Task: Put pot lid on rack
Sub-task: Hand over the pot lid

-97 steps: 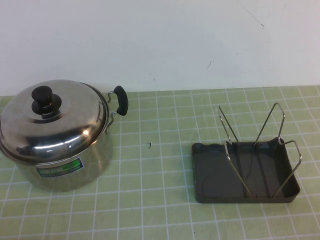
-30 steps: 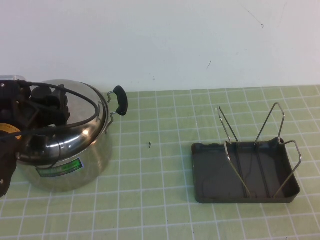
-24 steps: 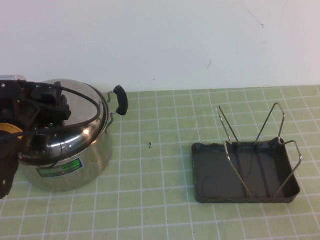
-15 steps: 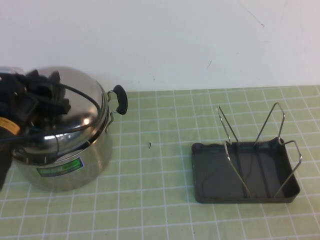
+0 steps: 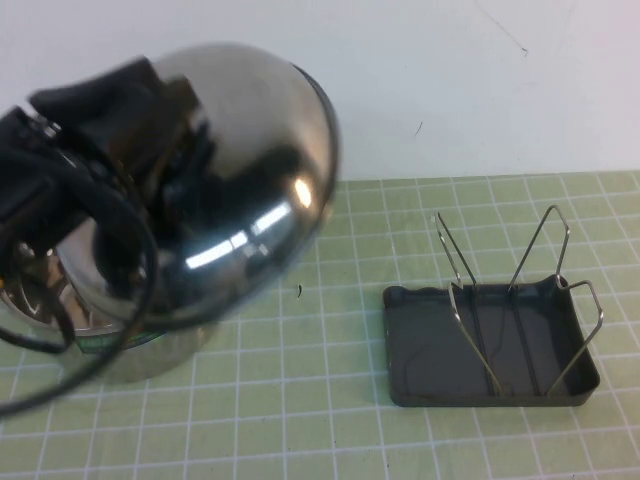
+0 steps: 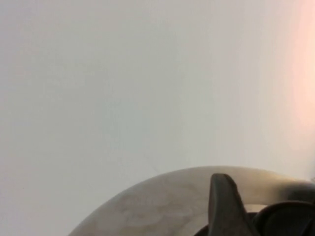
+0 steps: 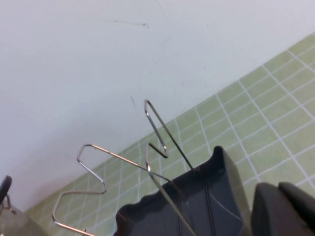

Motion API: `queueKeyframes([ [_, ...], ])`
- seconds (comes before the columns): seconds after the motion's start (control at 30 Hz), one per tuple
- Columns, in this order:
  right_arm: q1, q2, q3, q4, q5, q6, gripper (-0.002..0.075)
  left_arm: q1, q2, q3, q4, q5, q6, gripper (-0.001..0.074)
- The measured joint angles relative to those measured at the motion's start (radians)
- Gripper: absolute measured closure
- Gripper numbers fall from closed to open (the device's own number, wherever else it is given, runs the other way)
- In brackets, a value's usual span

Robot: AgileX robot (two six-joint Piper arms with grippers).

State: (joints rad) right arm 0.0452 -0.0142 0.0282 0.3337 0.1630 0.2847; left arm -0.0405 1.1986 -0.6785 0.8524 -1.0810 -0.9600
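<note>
The pot lid (image 5: 255,190), domed shiny steel, hangs tilted in the air at the left, well above the steel pot (image 5: 130,358). My left gripper (image 5: 135,115) is shut on the lid's black knob (image 6: 290,221). In the left wrist view one finger (image 6: 222,204) lies against the lid's dome (image 6: 162,201). The rack (image 5: 420,350), a dark grey tray with silver wire loops (image 5: 545,245), stands on the table at the right, with nothing in it. My right gripper (image 7: 288,211) is out of the high view. It hovers shut and empty beside the rack's tray (image 7: 197,206).
The open pot stays on the green checked mat (image 5: 330,300) at the left, mostly hidden by the lid and the arm's cables (image 5: 60,330). A white wall (image 5: 450,80) runs along the back. The pot's black side handle (image 7: 4,189) shows in the right wrist view.
My left gripper has lifted the lid off the pot by its knob, raising and tilting it toward the camera and a little to the right. The rack has not moved.
</note>
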Motion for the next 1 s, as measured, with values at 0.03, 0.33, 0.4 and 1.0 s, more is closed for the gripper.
queueKeyframes([
  [0.03,0.0,0.0,0.0,0.006,-0.003,-0.004,0.0727,0.0,0.0,0.0,0.059,-0.026,-0.023,0.0427],
  [0.33,0.053,0.003,-0.067,0.26,0.107,-0.222,0.0727,0.0,0.0,0.0,0.236,-0.068,-0.12,0.0427],
  [0.4,0.07,0.039,-0.097,0.363,0.11,-0.321,0.0727,0.0,0.0,0.0,0.226,-0.068,-0.122,0.0427],
  [1.0,0.095,0.909,-0.475,1.354,0.583,-1.372,0.0326,0.0,0.0,0.0,0.236,-0.07,-0.146,0.0427],
])
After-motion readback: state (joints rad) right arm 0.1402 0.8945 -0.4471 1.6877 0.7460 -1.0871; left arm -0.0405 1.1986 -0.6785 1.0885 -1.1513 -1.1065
